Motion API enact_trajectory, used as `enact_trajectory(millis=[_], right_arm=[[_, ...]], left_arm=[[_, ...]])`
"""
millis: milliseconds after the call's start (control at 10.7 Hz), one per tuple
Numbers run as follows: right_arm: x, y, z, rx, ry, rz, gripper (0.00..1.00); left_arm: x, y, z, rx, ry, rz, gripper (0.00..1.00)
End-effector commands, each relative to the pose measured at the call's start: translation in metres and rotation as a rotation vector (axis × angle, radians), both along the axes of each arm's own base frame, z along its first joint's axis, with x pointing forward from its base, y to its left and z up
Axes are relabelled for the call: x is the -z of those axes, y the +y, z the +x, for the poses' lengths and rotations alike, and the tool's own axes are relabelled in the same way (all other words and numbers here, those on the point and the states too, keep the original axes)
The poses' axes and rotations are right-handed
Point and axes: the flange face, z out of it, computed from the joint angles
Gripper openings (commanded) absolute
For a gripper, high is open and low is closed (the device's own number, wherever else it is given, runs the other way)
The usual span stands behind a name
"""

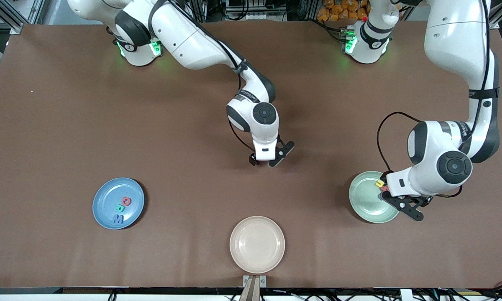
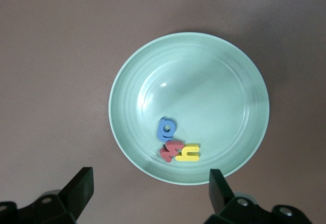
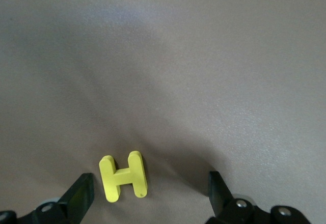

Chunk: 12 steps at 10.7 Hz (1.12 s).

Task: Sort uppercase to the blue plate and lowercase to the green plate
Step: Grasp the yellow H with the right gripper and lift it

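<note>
My left gripper [image 1: 403,203] hangs open over the green plate's [image 1: 364,201] edge toward the left arm's end. In the left wrist view this mint plate [image 2: 204,81] holds lowercase letters: a blue a [image 2: 166,129], a red w [image 2: 170,151] and a small yellow piece [image 2: 187,154]; the open left gripper [image 2: 150,179] holds nothing. My right gripper [image 1: 267,160] stands open low over mid-table, and a yellow H [image 3: 124,176] lies flat between its fingers [image 3: 81,189]. The blue plate [image 1: 108,195] holds a red Q [image 1: 126,201], green R [image 1: 119,207] and blue M [image 1: 117,218].
A beige plate [image 1: 257,244] with nothing in it sits nearest the front camera, at the table's middle edge. The brown table [image 1: 67,125] stretches wide around the plates. The arms' bases stand along the edge farthest from the camera.
</note>
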Motion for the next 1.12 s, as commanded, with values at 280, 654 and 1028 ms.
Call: enact_trajectory(millis=[280, 654, 1028], right_arm=[[0.000, 0.008, -0.002, -0.017, 0.007, 0.013, 1.00], [-0.002, 0.010, -0.004, -0.022, 0.005, 0.013, 0.00], [-0.008, 0.007, -0.001, -0.016, 0.016, 0.001, 0.00]], left_arm=[[-0.016, -0.016, -0.011, -0.090, 0.029, -0.056, 1.00], [-0.018, -0.037, -0.017, -0.131, 0.040, -0.058, 1.00], [-0.021, -0.064, -0.023, -0.101, 0.051, -0.078, 1.00]])
